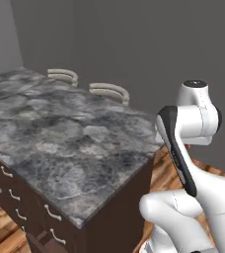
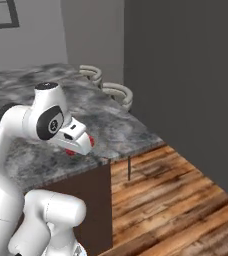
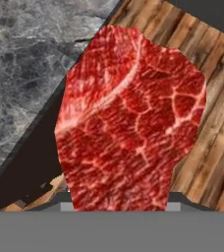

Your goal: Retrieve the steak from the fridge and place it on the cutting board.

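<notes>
hand view, nearest the lens: the steak (image 3: 128, 123), bright red with pale marbling, hangs directly ahead of the camera and hides the fingertips; the pincer (image 2: 81, 148) is therefore judged to be pinching the steak, a reading supported by the right base view, where slivers of red (image 2: 70, 152) show under the white hand at the worktop's near edge. beneath and behind the meat lie the dark cabinet side (image 3: 30, 157) of the island, the grey marbled worktop (image 3: 25, 64) to the upper left and the wooden plank floor (image 3: 217, 123) to the right, so the steak is carried in the air over the corner of the island, apart from every surface. middle distance, left base view: the white arm (image 1: 183, 148) bends at the island's right end, beside dark brown drawers with pale handles (image 1: 53, 213). far side of the worktop: two pale curved stool backs (image 1: 109, 91) stand against a grey wall. step in hand, as judged: transport of the steak, the fetching from the fridge being done. the next move calls for finding the cutting board, bringing the steak above it, lowering until the meat rests flat, then spreading the pincer.
</notes>
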Controlling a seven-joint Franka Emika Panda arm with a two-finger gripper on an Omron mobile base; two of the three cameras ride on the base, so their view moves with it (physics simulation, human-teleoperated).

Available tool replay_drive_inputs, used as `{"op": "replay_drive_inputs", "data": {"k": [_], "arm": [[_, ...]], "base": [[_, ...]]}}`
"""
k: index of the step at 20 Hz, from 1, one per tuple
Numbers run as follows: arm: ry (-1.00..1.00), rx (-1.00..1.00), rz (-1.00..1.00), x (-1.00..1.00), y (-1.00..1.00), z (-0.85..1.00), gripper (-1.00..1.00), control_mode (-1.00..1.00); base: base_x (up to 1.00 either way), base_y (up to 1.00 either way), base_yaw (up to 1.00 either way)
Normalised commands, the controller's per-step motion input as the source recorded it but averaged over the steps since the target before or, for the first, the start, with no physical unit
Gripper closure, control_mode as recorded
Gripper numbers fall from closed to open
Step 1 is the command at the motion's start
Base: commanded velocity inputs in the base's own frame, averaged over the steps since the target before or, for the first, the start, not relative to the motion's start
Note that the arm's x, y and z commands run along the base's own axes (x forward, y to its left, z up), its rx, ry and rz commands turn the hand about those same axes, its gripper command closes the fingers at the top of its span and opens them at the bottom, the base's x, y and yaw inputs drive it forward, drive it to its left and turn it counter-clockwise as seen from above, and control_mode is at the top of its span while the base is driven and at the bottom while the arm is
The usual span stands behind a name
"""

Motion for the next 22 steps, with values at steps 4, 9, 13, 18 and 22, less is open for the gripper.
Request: {"op": "replay_drive_inputs", "data": {"k": [4, 9, 13, 18, 22], "arm": [[0.00, 0.00, 0.00, 0.00, 0.00, 0.00, 1.00, 1.00], [0.00, 0.00, 0.00, 0.00, 0.00, 0.00, 1.00, 1.00], [0.00, 0.00, 0.00, 0.00, 0.00, 0.00, 1.00, 1.00], [0.00, 0.00, 0.00, 0.00, 0.00, 0.00, 1.00, 1.00], [0.00, 0.00, 0.00, 0.00, 0.00, 0.00, 1.00, 1.00]], "base": [[-0.50, 1.00, 0.56], [-0.40, 1.00, 0.57], [-0.41, 1.00, 0.55], [-0.35, 1.00, 0.52], [-0.14, 0.96, 0.46]]}}
